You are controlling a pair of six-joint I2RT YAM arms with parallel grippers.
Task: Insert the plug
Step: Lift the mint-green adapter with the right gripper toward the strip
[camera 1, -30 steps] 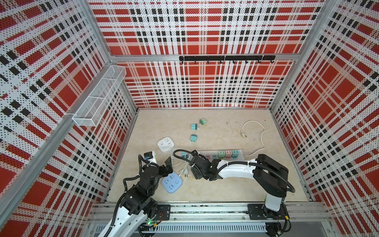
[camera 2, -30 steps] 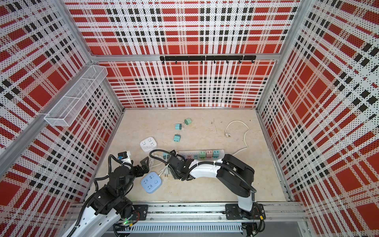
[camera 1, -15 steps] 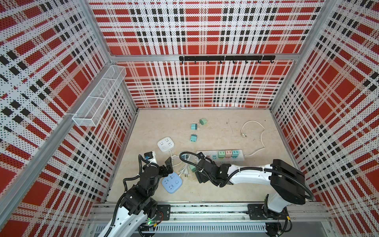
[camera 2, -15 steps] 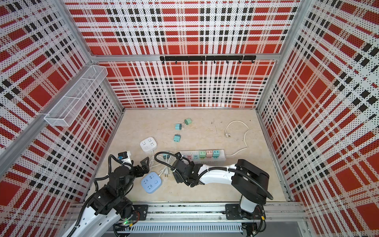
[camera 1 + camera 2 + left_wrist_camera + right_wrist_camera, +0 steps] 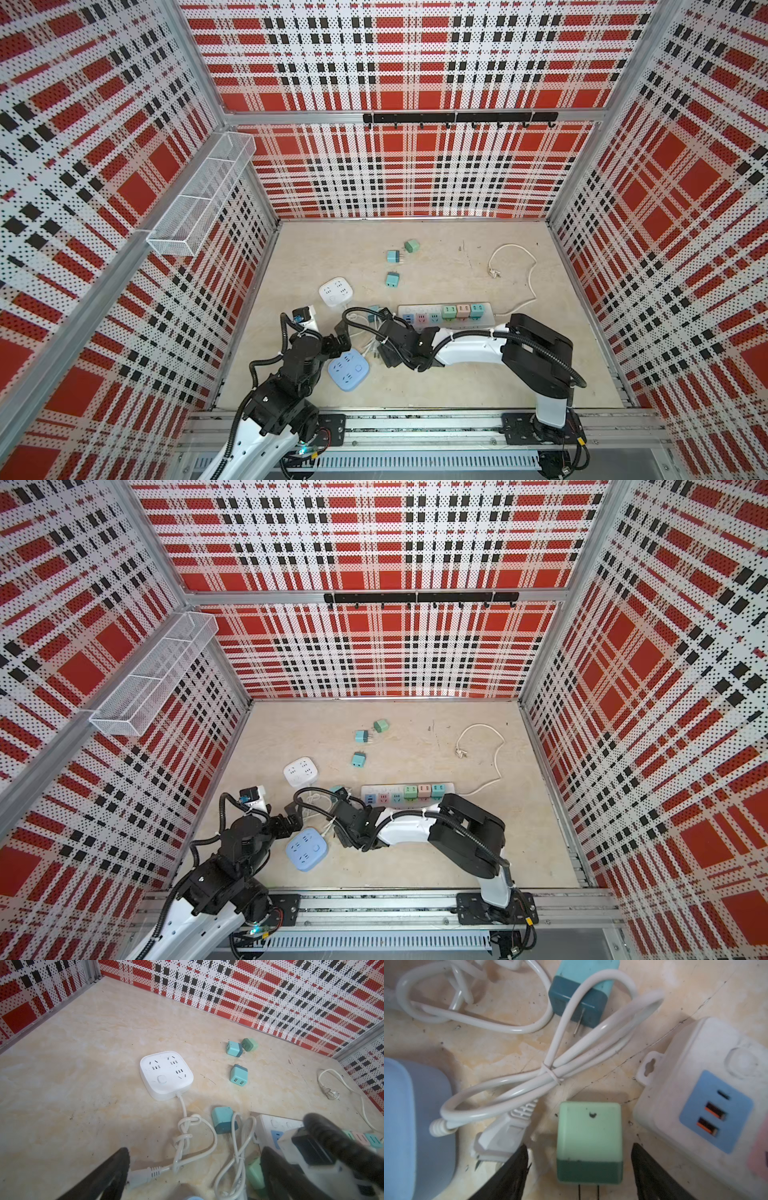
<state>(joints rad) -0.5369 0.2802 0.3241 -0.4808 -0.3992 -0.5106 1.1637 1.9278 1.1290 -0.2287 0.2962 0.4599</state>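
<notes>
A mint-green plug (image 5: pixel 589 1138) with a dark green base lies flat on the table, prongs toward my right wrist camera. My right gripper (image 5: pixel 580 1174) is open and straddles it, with a gap between each finger and the plug. The white power strip (image 5: pixel 695 1088) lies close beside it, holding three plugs at its far end (image 5: pixel 463 311). In both top views the right gripper (image 5: pixel 384 353) (image 5: pixel 343 833) hangs low between the strip and the blue socket block (image 5: pixel 348 369). My left gripper (image 5: pixel 193 1176) (image 5: pixel 340 336) is open and empty above the block.
A white square socket block (image 5: pixel 336 291) and its knotted cord (image 5: pixel 187 1126) lie left of the strip. A bundled white cord (image 5: pixel 550 1072) and a teal plug (image 5: pixel 583 991) sit just beyond the green one. Three loose plugs (image 5: pixel 392 255) and the strip's cable (image 5: pixel 511 257) lie farther back.
My right gripper has shifted slightly toward the front and left, away from the strip; its elbow swung right and came back. The left arm has not moved.
</notes>
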